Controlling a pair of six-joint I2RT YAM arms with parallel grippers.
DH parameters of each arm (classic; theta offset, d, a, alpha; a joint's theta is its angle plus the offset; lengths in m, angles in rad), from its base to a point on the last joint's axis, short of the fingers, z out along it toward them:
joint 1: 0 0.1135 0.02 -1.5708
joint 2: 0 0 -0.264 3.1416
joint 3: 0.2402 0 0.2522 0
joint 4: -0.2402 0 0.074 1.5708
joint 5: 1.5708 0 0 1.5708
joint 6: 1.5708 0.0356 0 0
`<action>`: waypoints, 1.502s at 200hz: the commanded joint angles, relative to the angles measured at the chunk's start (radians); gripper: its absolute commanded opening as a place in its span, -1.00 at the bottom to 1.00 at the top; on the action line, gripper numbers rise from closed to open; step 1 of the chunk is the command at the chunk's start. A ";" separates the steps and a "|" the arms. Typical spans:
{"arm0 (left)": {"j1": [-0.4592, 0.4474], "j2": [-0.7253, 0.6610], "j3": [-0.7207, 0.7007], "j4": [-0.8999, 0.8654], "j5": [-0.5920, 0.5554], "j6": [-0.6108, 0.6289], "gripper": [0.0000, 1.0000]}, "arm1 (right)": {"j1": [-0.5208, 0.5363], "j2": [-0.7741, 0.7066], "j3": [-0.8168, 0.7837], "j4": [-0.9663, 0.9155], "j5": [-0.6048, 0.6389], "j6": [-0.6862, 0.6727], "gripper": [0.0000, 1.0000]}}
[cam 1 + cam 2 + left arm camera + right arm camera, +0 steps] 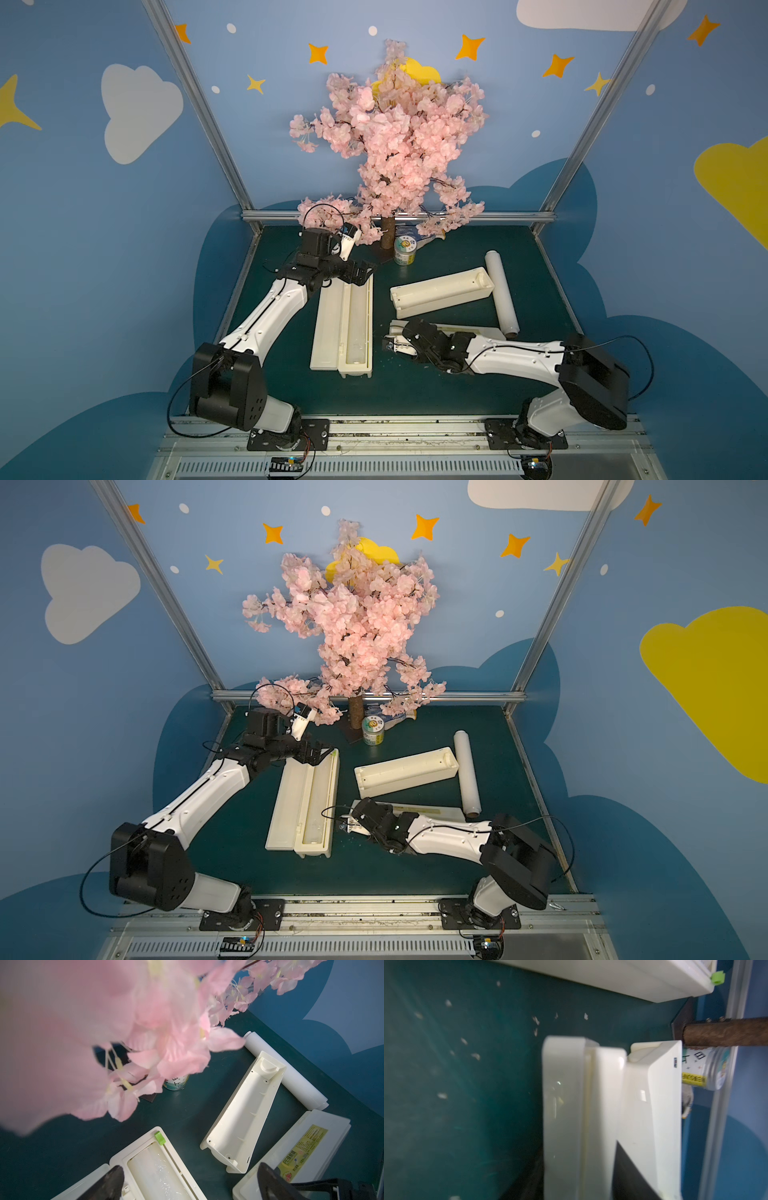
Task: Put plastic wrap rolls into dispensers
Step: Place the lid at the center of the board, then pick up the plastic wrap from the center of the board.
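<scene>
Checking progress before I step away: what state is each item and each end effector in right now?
Loaded dispenser: open, lid laid flat.
Roll inside: lying in its trough.
Empty dispenser: open, tipped on its side.
Loose roll: lying on the table, outside it.
Labelled lid: label up, beneath the right arm.
Can: upright.
Left end effector: open, empty.
Right end effector: astride the labelled lid's end; grip unclear.

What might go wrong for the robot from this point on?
The loose roll lies bare on the table by the empty trough; a clumsy grab may send it rolling away. That trough sits apart from its labelled lid, so it might slide or tip when the roll goes in. The left hand hovers under the pink blossom branches, which cover much of its wrist view; it may snag them.
</scene>
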 commanded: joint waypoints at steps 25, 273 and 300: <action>0.007 -0.005 0.015 -0.002 0.017 0.016 1.00 | 0.026 0.002 0.129 -0.267 -0.150 0.140 0.69; -0.129 0.250 0.217 -0.069 0.023 0.027 1.00 | -1.231 0.469 0.773 -0.667 -0.518 0.734 0.49; -0.136 0.261 0.219 -0.071 0.009 0.023 1.00 | -1.220 0.549 0.845 -0.701 -0.525 0.704 0.43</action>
